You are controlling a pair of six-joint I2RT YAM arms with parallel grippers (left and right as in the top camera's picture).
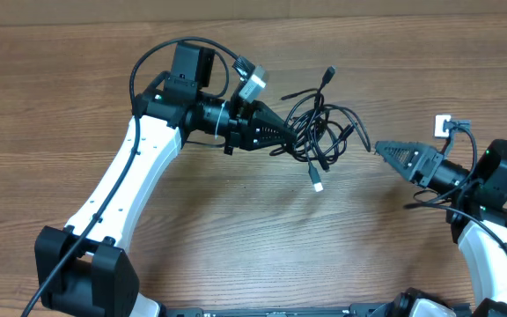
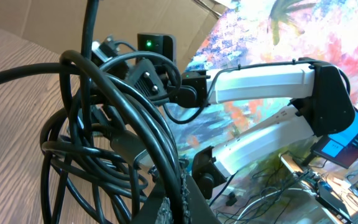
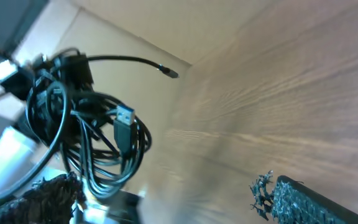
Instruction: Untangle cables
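You are viewing the cables bunching over the middle of the table, between the two grippers. The left gripper is touching the bunch's left edge, while the right gripper is sitting near its right side, apart from it. One plug end is trailing toward the arm bases.

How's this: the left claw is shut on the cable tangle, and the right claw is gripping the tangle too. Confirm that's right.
Not right. The right claw is not gripping the tangle: the overhead view shows it open and clear of the cables, off to one side. The left claw is indeed shut on the tangle.
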